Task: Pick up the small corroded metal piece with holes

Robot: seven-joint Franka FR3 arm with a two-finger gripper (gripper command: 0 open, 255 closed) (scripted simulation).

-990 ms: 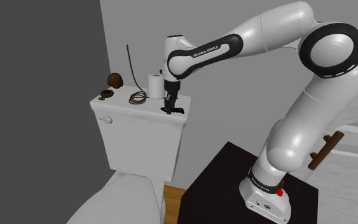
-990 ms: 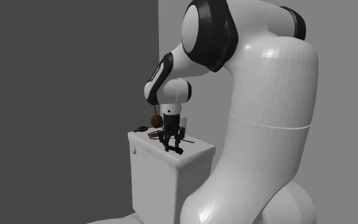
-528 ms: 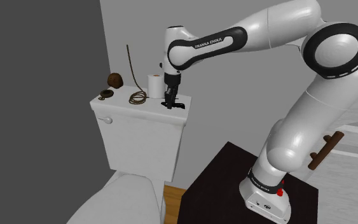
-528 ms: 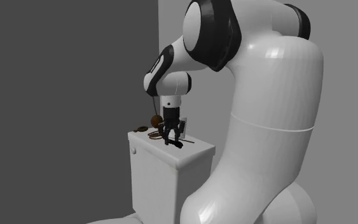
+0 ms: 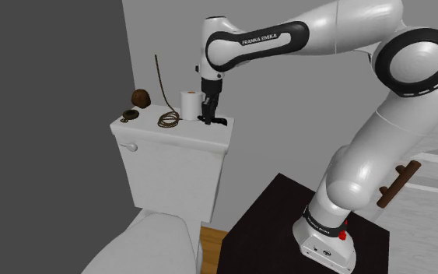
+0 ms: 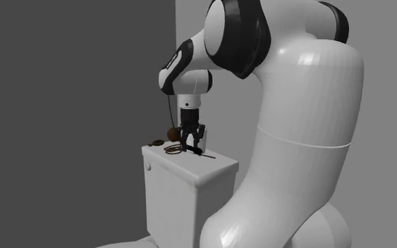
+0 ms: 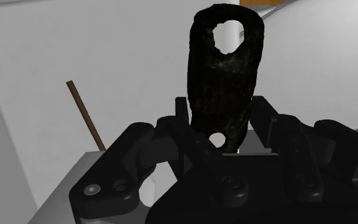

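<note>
I read the gripper (image 7: 222, 127) as closed on the dark, pitted metal piece (image 7: 225, 83) — both fingers press against its lower end. The piece stands out beyond them, with a large hole at its far end and a small one near the fingers. In the shoulder view the gripper hangs over the toilet tank lid (image 5: 151, 131), just beside the white roll (image 5: 188, 103) — whether the piece clears the lid I cannot tell.
</note>
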